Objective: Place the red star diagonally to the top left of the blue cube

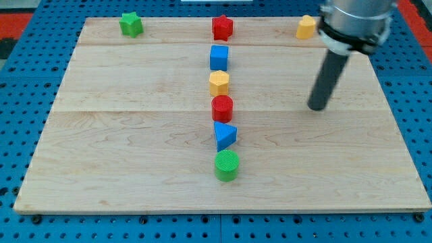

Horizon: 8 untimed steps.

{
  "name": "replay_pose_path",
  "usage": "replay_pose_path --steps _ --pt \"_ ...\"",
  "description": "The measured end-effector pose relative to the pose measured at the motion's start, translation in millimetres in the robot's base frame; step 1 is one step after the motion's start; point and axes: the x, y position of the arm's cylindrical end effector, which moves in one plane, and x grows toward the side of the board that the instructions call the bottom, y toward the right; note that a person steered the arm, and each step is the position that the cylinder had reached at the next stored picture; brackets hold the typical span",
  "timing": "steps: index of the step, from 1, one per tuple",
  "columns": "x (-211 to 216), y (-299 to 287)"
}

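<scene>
Approach matters: my tip (316, 106), a bare rod with no jaws to open or shut, sits at four o'clock of the red star-shaped block (222, 28), so I loop to its three o'clock and nudge it toward nine, ending at eleven o'clock of the blue cube block (219, 57).

No text, label, brand, number or sign can be read anywhere: the pale wooden board (135, 155), the small coloured blocks on it, the blue perforated surface (27, 101) around it and the dark rod all show plain, unmarked faces.
</scene>
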Motion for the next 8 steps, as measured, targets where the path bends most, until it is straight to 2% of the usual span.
replay_pose_path --steps 3,5,6,8 --pt "-116.2 -99.1" --pt "-177.7 -110.5" --pt "-192.6 -101.2" --pt "-207.4 -205.4"
